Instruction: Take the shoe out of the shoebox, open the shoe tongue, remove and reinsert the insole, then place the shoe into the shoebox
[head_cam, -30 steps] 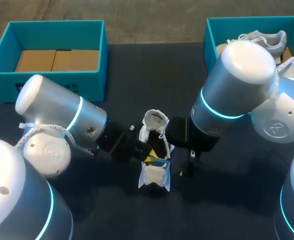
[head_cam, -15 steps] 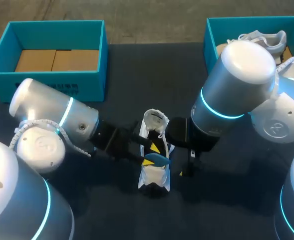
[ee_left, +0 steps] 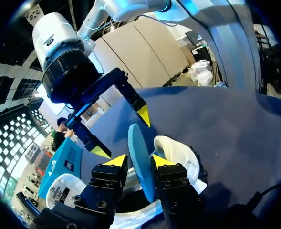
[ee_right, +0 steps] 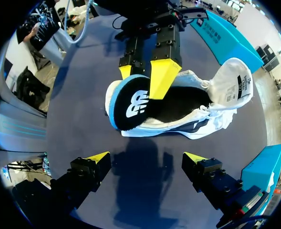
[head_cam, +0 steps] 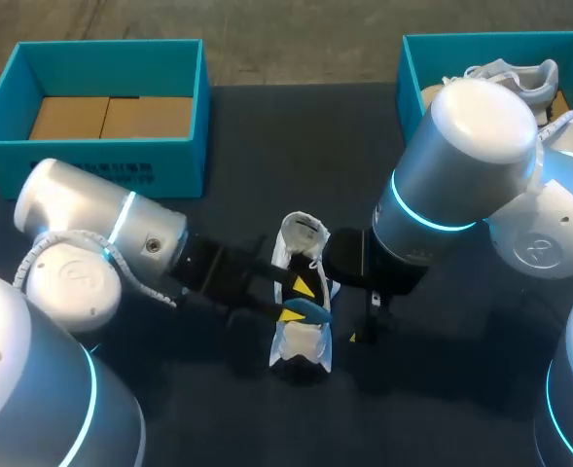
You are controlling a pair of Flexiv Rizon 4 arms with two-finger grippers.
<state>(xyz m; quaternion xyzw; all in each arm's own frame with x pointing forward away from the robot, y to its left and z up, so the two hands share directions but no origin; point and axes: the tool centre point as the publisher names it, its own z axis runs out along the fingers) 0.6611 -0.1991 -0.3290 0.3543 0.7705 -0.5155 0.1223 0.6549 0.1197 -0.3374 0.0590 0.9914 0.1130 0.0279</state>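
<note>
A white shoe [head_cam: 297, 347] lies on the dark table between my two arms, its tongue [head_cam: 302, 234] pulled up. A blue insole [head_cam: 308, 309] sticks up out of the shoe's opening. My left gripper [head_cam: 295, 301] hangs over the shoe with its fingers apart, one on each side of the insole [ee_left: 139, 157], so it is open. In the right wrist view the insole [ee_right: 129, 106] curls over the shoe [ee_right: 216, 98] below the left gripper [ee_right: 142, 74]. My right gripper [ee_right: 146, 160] stands wide open just short of the shoe, holding nothing.
A teal shoebox [head_cam: 101, 148] with a bare cardboard floor stands at the back left. Another teal box [head_cam: 411, 60] at the back right holds a second white shoe [head_cam: 516, 75]. My right arm [head_cam: 451, 175] covers part of that box.
My left gripper's fingers have spread apart around the insole, which now shows blue above the shoe. The left arm's elbow drew back to the left. The right arm kept still.
</note>
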